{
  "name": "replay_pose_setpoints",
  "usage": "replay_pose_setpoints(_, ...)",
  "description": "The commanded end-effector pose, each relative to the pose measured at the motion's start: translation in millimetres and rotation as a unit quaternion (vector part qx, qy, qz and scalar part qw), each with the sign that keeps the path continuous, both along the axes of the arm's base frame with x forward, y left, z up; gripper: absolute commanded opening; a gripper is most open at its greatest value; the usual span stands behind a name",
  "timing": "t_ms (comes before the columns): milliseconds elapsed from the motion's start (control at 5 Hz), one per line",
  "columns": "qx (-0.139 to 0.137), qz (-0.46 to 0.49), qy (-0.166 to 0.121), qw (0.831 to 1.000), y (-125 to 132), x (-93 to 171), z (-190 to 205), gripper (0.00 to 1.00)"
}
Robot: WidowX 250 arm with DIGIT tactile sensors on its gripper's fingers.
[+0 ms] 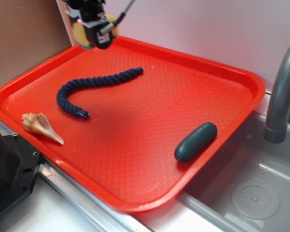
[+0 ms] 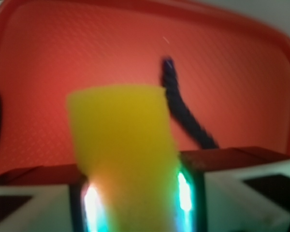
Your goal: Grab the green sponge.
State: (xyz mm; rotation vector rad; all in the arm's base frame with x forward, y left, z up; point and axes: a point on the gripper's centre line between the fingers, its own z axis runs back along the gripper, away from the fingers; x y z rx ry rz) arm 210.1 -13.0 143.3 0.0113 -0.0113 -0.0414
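The one green sponge [image 2: 120, 140], showing as a yellow foam block, is clamped between the closed-in jaws of the gripper [image 1: 94, 30], held in the air above the far left corner of the tray [image 1: 135, 145]. In the exterior view only yellow bits of it peek out on either side of the gripper [image 1: 79, 33]; the wrist view shows it filling the gap between the two fingers [image 2: 34, 193].

One red tray lies on the counter, its right edge over the sink [image 1: 251, 193]. On it rest three things, one of each: a dark blue rope [image 1: 87, 89] curving across the left half, a shell [image 1: 40, 126] near the left front rim, and a dark green capsule [image 1: 195, 141] close to the right rim. The tray's middle and far right stretch are bare. One grey tap [image 1: 282, 92] stands right of the tray.
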Motion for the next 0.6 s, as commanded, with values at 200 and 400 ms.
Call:
replay_pose_setpoints(200, -0.017, 0.107, -0.059, 0.992, -4, -24, 78, 0.00)
replay_pose_setpoints(400, -0.028, 0.084, -0.074, 0.993, -9, -23, 85, 0.00)
